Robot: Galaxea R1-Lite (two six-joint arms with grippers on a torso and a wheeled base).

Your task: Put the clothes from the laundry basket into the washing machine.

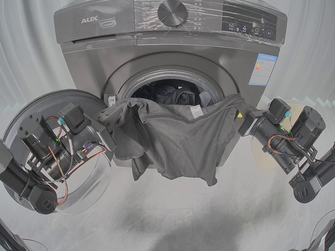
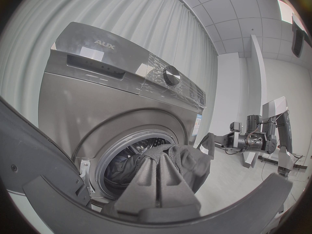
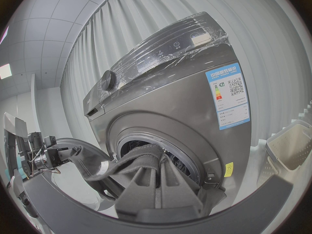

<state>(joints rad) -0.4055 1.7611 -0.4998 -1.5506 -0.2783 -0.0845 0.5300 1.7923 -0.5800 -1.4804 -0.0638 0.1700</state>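
Note:
A dark grey T-shirt hangs stretched between my two grippers in front of the washing machine opening. My left gripper is shut on the shirt's left edge, and my right gripper is shut on its right edge. The shirt's lower part droops below the drum opening, where other dark clothes lie inside. In the left wrist view the fingers pinch the cloth before the drum. The right wrist view shows the fingers pinching cloth that stretches off to the other gripper.
The round machine door stands swung open at the left, behind my left arm. A pale perforated laundry basket stands to the right of the machine. Light floor lies in front.

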